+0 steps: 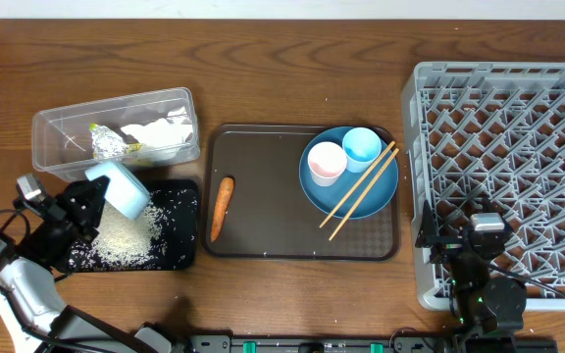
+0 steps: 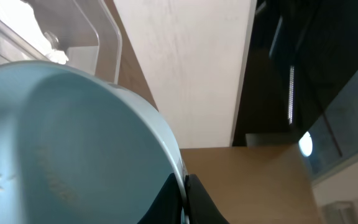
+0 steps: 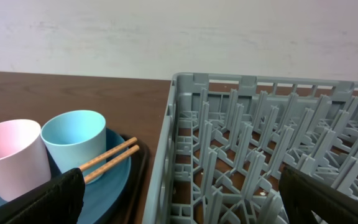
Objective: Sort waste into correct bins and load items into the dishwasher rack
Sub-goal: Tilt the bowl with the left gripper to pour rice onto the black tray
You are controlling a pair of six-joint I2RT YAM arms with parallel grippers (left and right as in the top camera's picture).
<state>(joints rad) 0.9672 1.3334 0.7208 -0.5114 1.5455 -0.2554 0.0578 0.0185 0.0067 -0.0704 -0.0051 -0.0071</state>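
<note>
Pale blue-white, the bowl [image 1: 118, 188] hangs tipped over the far left corner of the black tray [image 1: 186, 257]. The left fingers [image 2: 183, 194] are clamped shut on its rim, and the wrist view shows the bowl's inside, with the tub and more beyond it. A heap of rice [image 1: 126, 233] lies below on the black tray, with stray grains scattered toward its right side. Just behind, the clear tub [image 1: 47, 132] holds the tissue [image 1: 160, 132], the foil ball [image 1: 109, 145] and the yellow-green wrapper [image 1: 96, 128]. The carrot [image 1: 221, 208] lies on the brown serving tray [image 1: 263, 157], not yet binned, beside the blue plate [image 1: 385, 186] that carries the pink cup [image 1: 326, 162], the light blue cup [image 1: 361, 147] and the chopsticks [image 1: 361, 191]. The right fingers [image 3: 182, 196] stand wide apart with nothing in them, over the near left corner of the grey rack [image 1: 518, 147], in which I can see nothing loaded. To my eye the bowl is about emptied and its trip to the rack comes next. The grip is the worry: a thin pinch on a smooth rim could let the bowl swing or slide out on the long carry across the counter [image 1: 292, 69]. Grains clinging inside might drop onto the serving tray or the counter on the way. Lifting off so close to the tub could also knock its wall.
</note>
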